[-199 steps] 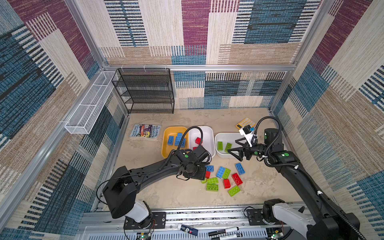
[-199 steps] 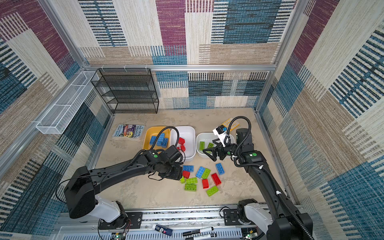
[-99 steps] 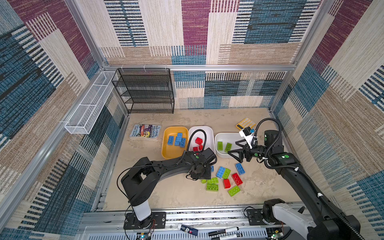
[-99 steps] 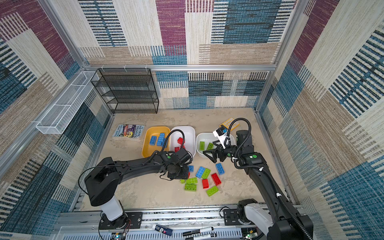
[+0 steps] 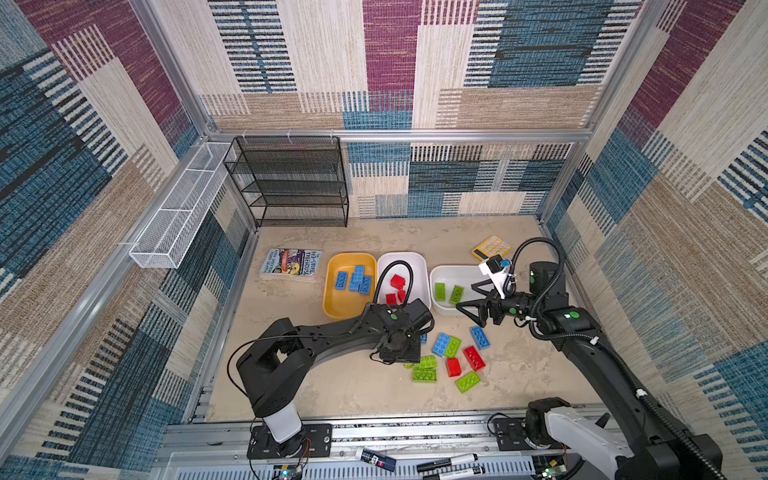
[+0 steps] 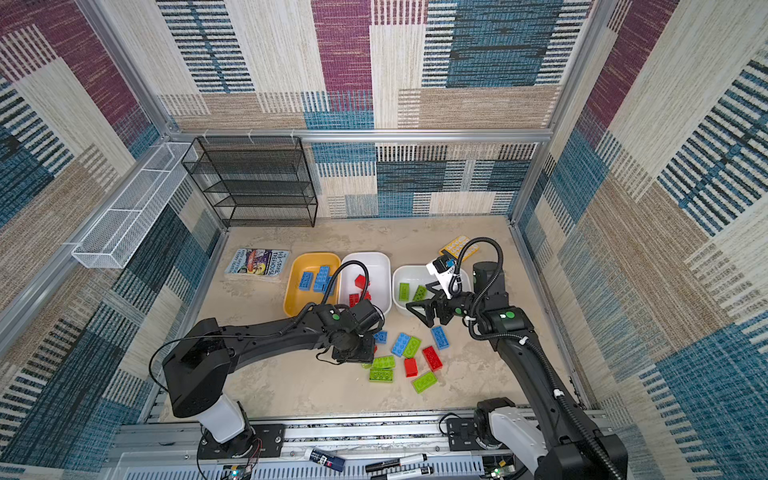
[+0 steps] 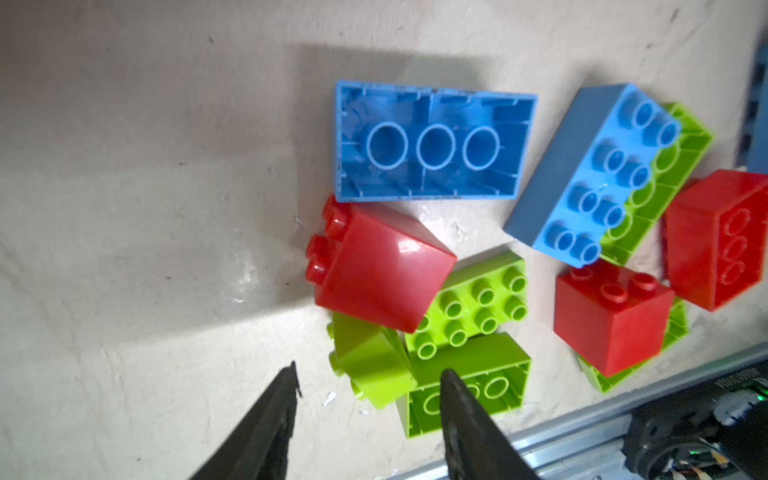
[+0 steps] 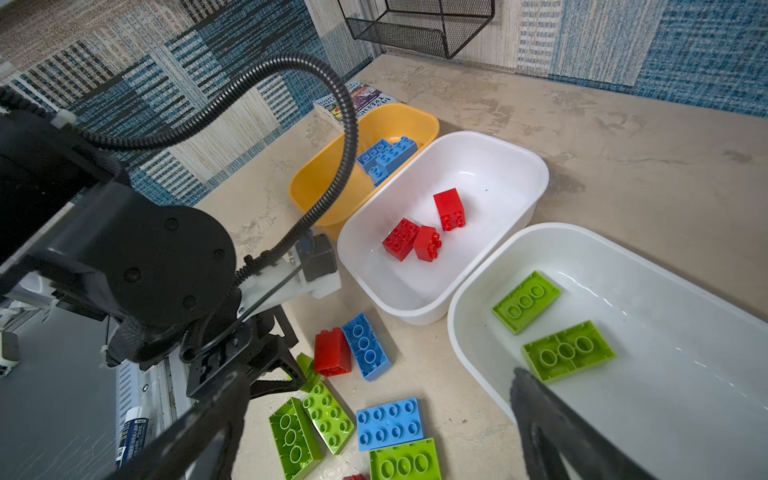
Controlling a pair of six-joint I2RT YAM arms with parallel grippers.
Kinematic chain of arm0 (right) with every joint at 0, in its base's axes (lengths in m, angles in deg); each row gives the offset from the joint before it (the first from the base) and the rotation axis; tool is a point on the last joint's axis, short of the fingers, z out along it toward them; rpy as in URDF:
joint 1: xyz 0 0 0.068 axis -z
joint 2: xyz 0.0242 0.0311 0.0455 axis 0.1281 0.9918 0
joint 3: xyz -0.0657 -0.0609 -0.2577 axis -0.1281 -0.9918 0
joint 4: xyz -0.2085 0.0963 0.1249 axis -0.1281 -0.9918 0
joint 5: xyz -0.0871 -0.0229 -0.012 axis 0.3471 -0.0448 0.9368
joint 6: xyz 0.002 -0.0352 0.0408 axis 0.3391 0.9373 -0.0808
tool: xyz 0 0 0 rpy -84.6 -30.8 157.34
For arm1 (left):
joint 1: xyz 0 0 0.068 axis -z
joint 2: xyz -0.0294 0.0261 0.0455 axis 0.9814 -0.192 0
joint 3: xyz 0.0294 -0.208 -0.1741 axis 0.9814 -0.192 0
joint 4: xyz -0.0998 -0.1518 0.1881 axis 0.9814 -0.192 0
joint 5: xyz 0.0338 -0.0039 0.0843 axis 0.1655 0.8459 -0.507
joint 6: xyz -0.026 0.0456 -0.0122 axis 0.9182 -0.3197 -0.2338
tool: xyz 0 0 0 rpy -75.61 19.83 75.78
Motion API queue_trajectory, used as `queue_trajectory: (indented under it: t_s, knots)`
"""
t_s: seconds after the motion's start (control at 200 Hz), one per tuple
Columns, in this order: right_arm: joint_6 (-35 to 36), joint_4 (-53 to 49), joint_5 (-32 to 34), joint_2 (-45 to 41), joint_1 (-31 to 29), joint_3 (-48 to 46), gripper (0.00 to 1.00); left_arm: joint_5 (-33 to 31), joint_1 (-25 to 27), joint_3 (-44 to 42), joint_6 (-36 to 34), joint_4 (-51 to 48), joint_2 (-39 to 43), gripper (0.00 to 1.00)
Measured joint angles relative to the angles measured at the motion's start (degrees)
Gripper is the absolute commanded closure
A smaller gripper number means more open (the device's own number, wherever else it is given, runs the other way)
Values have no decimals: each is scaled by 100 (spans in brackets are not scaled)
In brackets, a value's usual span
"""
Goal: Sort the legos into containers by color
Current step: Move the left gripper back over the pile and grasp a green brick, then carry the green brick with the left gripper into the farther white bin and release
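Top views: left claw point(image 5: 401, 353) has moved over loose legos point(image 5: 424, 375).

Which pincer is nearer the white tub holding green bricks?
Right. The right pincer hovers open astride the green-brick tub's front rim; the left pincer is over the loose bricks, clear of that tub.

A black mesh rack point(image 5: 291, 183) stands at the far left of the counter point(image 5: 374, 232), beside a white wire basket point(image 5: 183, 208) on the left wall. A book point(image 5: 291, 264) lies nearer; a yellow calculator point(image 5: 490, 247) lies far right.
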Motion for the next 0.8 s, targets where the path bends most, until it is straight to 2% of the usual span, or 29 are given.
queue_trajectory:
  t_s: [0.431, 0.801]
  knots:
    - [-2, -39, 0, 9, 0, -4, 1, 0, 28, 13, 160, 46, -439, 46]
    - [-7, -33, -4, 26, 0, -46, 1, -197, 26, -144, 87, -208, -269, 65]
